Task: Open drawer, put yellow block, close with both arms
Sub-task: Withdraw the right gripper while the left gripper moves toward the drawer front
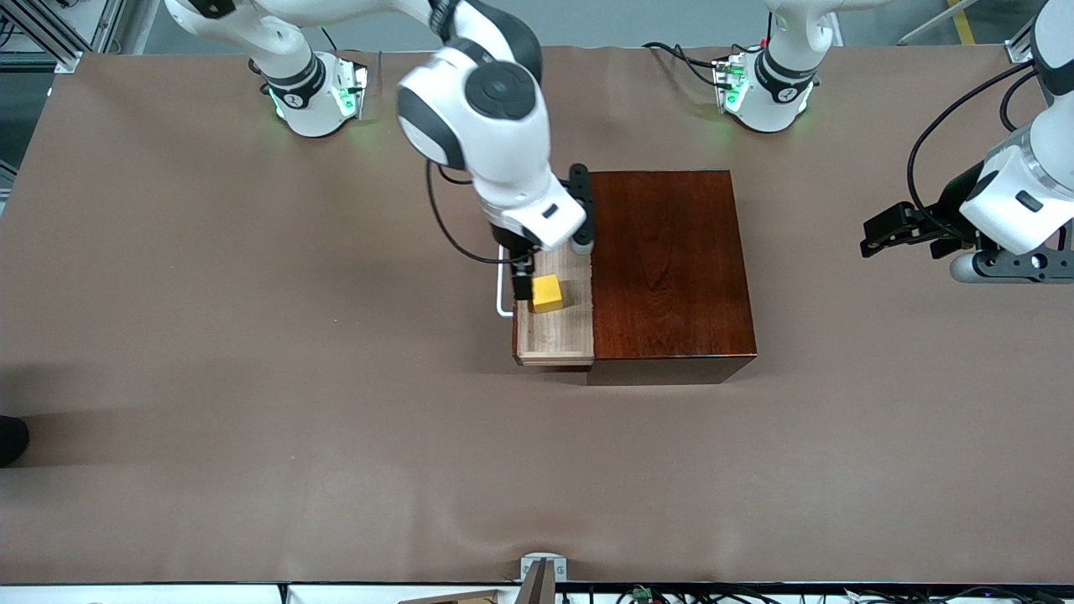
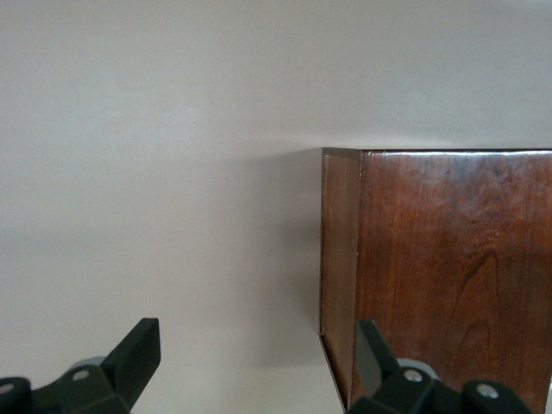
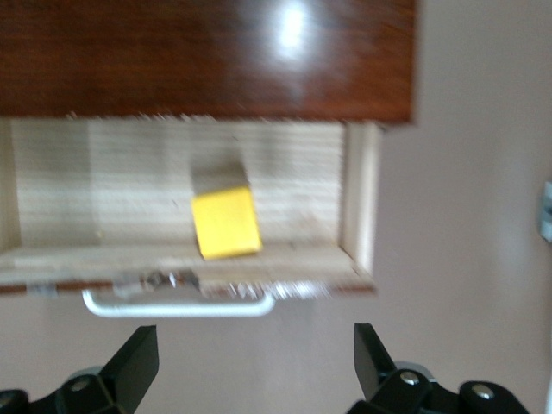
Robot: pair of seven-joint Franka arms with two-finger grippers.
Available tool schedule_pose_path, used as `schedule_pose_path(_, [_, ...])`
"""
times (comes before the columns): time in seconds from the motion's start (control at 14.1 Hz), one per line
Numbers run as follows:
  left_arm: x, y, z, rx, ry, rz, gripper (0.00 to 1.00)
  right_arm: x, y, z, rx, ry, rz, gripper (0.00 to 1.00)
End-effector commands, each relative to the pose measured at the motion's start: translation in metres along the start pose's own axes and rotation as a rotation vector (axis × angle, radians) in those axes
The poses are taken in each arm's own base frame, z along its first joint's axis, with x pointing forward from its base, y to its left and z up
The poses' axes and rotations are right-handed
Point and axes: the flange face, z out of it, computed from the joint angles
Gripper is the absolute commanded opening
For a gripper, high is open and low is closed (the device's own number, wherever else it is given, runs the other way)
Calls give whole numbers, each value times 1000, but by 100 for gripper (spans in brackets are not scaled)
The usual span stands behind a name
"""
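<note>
Hovering spread and empty, right hand (image 3: 250,366) above yellow block (image 1: 547,293) in drawer (image 1: 554,331); push handle (image 1: 503,285) squarely, left hand (image 1: 910,233) open, waiting.

Front view evenly lit, sharp; soft shadows under the right arm (image 1: 487,126) on the table (image 1: 252,377); right wrist view blurred, white glare spot on the box (image 3: 207,56) top above the right gripper (image 3: 254,358); left wrist view washed-out, box edge glossy.

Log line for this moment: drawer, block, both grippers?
drawer: open | yellow block: inside drawer, released | right gripper: open, over handle | left gripper: open, waiting beside box
</note>
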Motion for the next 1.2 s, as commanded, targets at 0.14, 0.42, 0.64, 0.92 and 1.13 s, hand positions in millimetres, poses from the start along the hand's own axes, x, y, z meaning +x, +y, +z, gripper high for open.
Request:
schedule_pose_path(0.14, [-13, 25, -8, 11, 3, 43, 100, -109, 67, -36, -42, -13, 201, 100])
schedule_pose_path(0.42, [-25, 83, -15, 8, 19, 142, 100, -193, 102, -46, -30, -53, 344, 100])
schedule_pose_path(0.64, [-54, 163, -11, 3, 10, 297, 100, -252, 113, -47, 10, -100, 473, 100])
schedule_pose_path(0.92, [-95, 262, 6, -23, 20, 498, 100, -359, 115, -58, 36, -172, 700, 100])
schedule_pose_path(1.13, [-107, 338, 43, -116, 16, 666, 100, -409, 105, -89, 66, -170, 852, 100])
